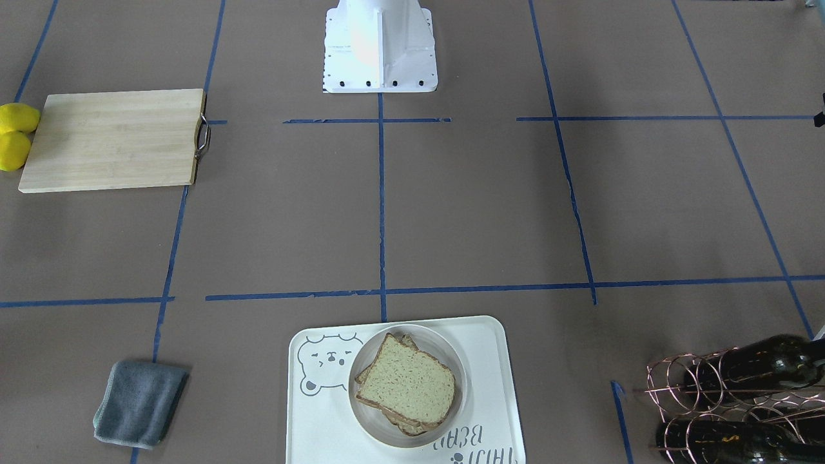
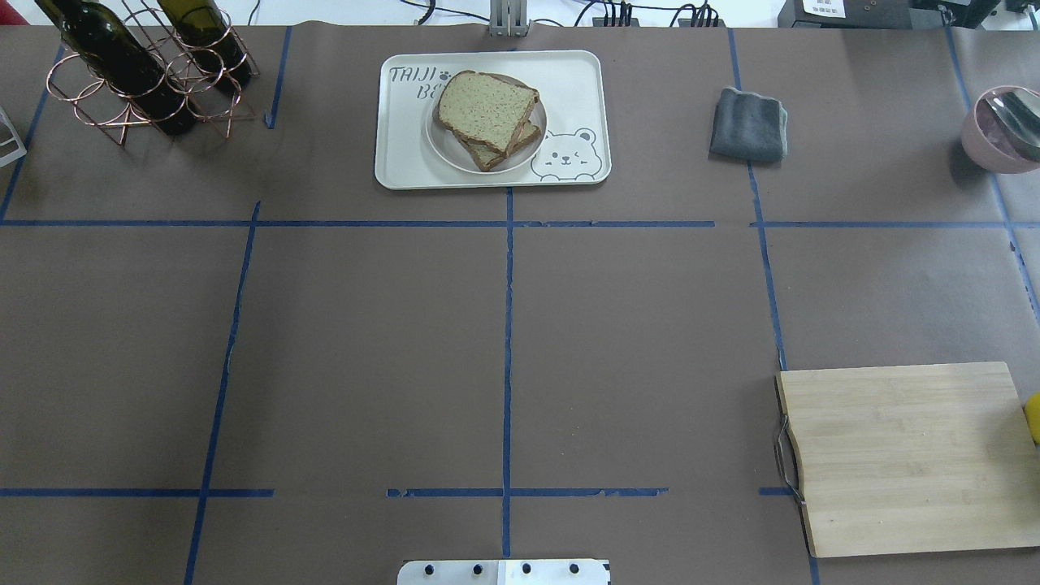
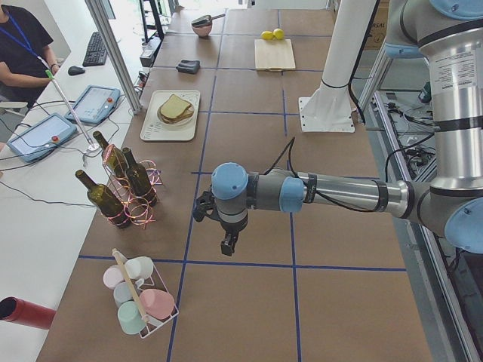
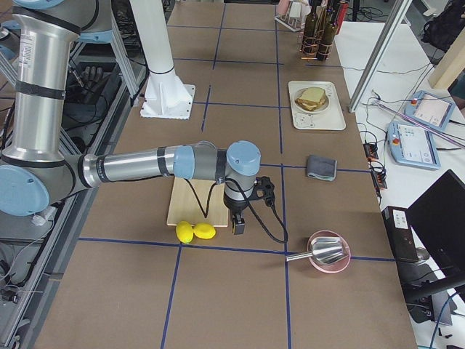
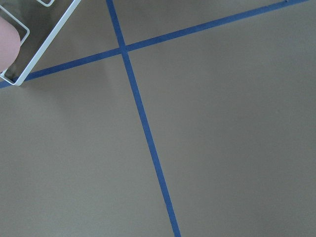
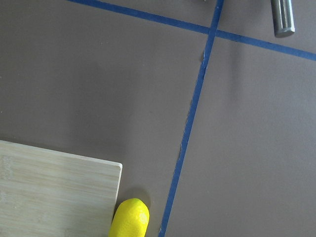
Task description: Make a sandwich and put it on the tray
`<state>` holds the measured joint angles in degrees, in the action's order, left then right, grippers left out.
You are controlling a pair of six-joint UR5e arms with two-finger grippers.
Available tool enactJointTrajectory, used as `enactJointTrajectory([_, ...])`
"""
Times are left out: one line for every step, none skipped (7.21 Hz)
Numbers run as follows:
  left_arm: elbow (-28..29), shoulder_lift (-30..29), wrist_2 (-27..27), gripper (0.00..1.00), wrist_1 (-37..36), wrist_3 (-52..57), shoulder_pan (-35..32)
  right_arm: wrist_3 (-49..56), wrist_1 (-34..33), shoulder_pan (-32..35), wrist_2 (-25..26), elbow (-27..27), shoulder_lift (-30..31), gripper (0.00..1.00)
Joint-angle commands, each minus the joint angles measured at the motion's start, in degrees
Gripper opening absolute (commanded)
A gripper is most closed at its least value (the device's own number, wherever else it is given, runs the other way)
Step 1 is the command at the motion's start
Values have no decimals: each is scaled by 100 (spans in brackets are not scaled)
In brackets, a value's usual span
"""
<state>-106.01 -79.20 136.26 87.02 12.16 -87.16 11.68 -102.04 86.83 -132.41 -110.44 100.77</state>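
The sandwich (image 1: pixel 406 383), two brown-crusted bread slices stacked askew, lies on a small round white dish (image 1: pixel 452 351) on the cream bear tray (image 1: pixel 490 361) at the table's far middle edge. It also shows in the overhead view (image 2: pixel 487 110). No egg shows between the slices. The left gripper (image 3: pixel 229 247) hangs over bare table near the wine rack, far from the tray. The right gripper (image 4: pixel 237 227) hangs near the lemons by the cutting board. Both appear only in side views, so I cannot tell whether they are open or shut.
A wooden cutting board (image 2: pixel 906 455) lies at the near right with lemons (image 4: pixel 195 231) beside it. A grey cloth (image 2: pixel 749 123) lies right of the tray. A copper rack with wine bottles (image 2: pixel 138 73) stands far left. A pink bowl (image 2: pixel 995 130) holds a metal scoop.
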Motion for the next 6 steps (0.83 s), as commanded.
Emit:
enactJointTrajectory([-16,-26,-3,100,-150,-47,-20,-8,0,0,-65,-12,-5,100])
enactJointTrajectory([-16,-17,6,100,-142,-47,-20,-8,0,0,-214,-4,4,100])
enactJointTrajectory([-7,-25,6,100,-142,-47,-20,-8,9,0,-207,-4,4,100])
enactJointTrajectory([-7,-34,15,100,-142,-56,-20,-8,0,0,-207,5,13,100])
enactJointTrajectory([2,-34,15,100,-142,-56,-20,-16,0,0,-181,-3,13,100])
enactJointTrajectory([-24,-26,15,100,-142,-56,-20,-129,9,0,-172,-4,13,100])
